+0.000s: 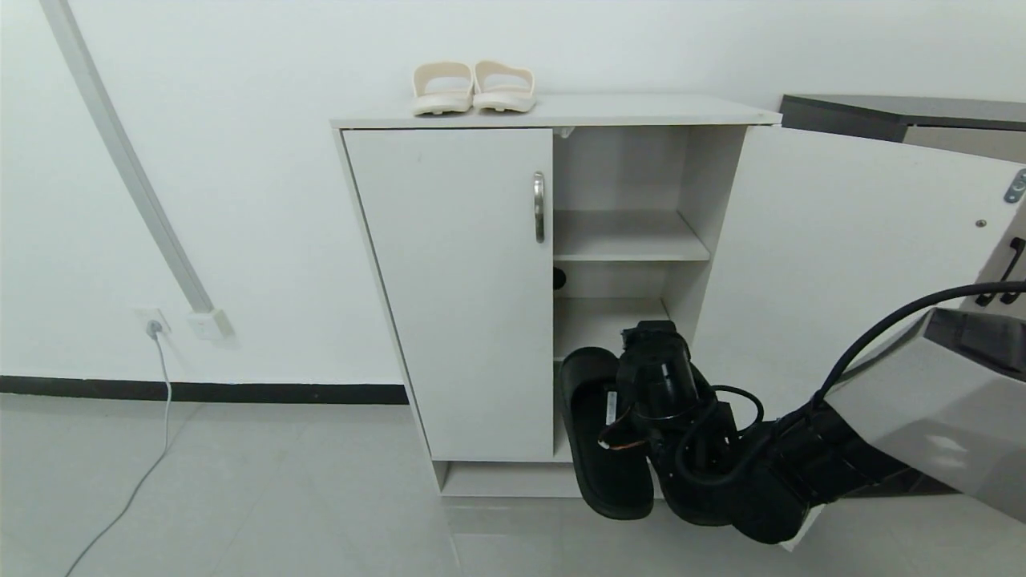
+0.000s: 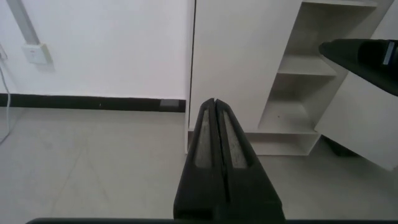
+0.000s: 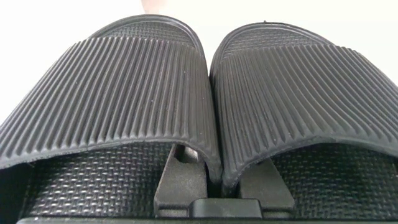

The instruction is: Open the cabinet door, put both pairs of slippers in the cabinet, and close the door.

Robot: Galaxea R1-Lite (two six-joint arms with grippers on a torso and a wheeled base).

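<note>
**White two-door laminate cabinet** (image 1: 641, 108): stands against the white wall on the grey tiled floor (image 1: 240, 497). The left door (image 1: 457, 296) is closed and carries a vertical metal bar handle (image 1: 539, 207). The right door (image 1: 842, 264) is swung wide open to the right. The open half has an upper shelf (image 1: 625, 236) and a lower shelf (image 1: 601, 320).

**Pair of cream open-toe rubber slippers** (image 1: 473, 86): side by side on the cabinet top, towards its left.

**Pair of black ribbed-strap rubber slippers** (image 1: 597, 433): held off the floor, hanging roughly upright, just in front of the cabinet's open right half at the level of its lowest compartment. They may be touching the cabinet front; the angle leaves this unclear.

**Right gripper** (image 3: 217, 186): clamped on the black slippers. One finger lies inside each slipper, and the two adjoining inner edges are pinched between them.

**Left gripper** (image 2: 215, 143): fingers pressed together, holding nothing. It is over the floor, on the near left of the cabinet.

**Wall socket with grey cable** (image 1: 152, 327): low on the wall, far left.
</note>
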